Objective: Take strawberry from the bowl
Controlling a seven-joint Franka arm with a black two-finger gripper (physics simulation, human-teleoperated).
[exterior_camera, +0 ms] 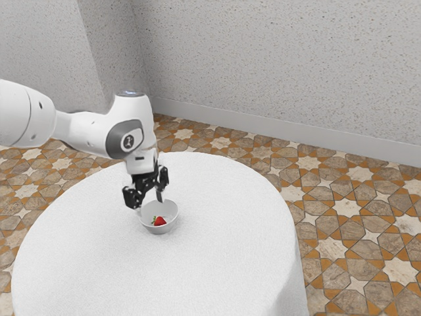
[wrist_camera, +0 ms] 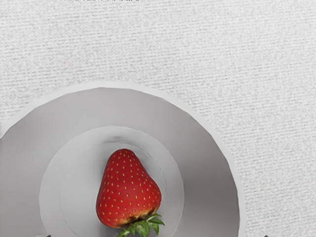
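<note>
My gripper [exterior_camera: 149,204] is just above the bowl [exterior_camera: 170,222] in the exterior view, its two fingers spread wide with nothing held between them. Inside the white bowl, the red strawberry [exterior_camera: 160,222] rests on the bottom. Seen from my hand, the strawberry [wrist_camera: 127,190] lies on its side, its green leaves at one end, within the round grey inner wall of the bowl [wrist_camera: 210,163]. Small dark tips of the gripper [wrist_camera: 157,235] appear at the wrist view's lower edge, far apart on either side of the fruit.
A round table [exterior_camera: 223,257] with a white cloth carries the bowl. Its edge curves round toward the exterior view's right, with patterned floor tiles [exterior_camera: 348,230] beyond. A speckled wall [exterior_camera: 283,66] stands behind.
</note>
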